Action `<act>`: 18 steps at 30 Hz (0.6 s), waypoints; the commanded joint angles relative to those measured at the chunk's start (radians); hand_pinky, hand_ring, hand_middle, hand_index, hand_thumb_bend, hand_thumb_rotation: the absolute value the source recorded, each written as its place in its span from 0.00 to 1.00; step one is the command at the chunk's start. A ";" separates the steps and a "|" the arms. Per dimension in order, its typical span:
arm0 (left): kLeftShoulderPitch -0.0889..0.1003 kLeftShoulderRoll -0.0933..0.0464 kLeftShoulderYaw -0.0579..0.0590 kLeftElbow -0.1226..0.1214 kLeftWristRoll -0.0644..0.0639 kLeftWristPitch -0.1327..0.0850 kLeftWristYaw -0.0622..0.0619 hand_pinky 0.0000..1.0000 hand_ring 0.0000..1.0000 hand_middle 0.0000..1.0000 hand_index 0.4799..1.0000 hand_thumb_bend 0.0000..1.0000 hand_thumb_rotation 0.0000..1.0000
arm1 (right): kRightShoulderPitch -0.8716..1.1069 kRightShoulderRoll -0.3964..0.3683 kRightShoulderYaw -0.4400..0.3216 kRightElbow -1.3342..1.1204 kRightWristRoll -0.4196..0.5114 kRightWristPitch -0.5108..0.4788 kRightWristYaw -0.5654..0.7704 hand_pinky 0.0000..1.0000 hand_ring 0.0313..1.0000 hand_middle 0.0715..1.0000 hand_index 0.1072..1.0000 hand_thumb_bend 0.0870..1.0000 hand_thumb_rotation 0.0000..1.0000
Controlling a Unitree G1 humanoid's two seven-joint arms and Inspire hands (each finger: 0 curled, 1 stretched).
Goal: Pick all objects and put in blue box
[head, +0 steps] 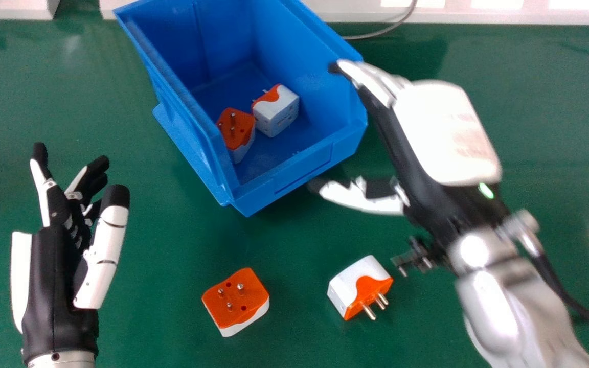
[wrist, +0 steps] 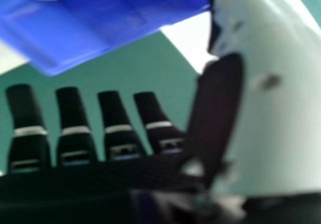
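Hovering: right hand [head: 443,133], two o'clock, fingers apart
Left hand [head: 51,276]: nine o'clock, fingers apart
Blue box [head: 302,168]: eleven o'clock, two adapters [head: 278,113] inside
Worktop [head: 161,317]: adapters [head: 234,301] at seven, five

Bright glare on silver forearm [head: 494,306]; soft shadow beside blue box [head: 302,171].

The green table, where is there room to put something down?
Free: between the black and white left hand and the blue plastic box; between the two orange and white plug adapters on the table. Crowded: the box's right side, near the right hand.
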 commanded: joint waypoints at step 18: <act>-0.023 0.011 0.001 0.019 -0.003 -0.036 -0.002 0.87 0.90 0.88 0.77 0.59 0.76 | 0.074 -0.212 -0.134 0.256 0.047 -0.427 0.007 0.65 0.77 0.82 0.81 0.46 0.50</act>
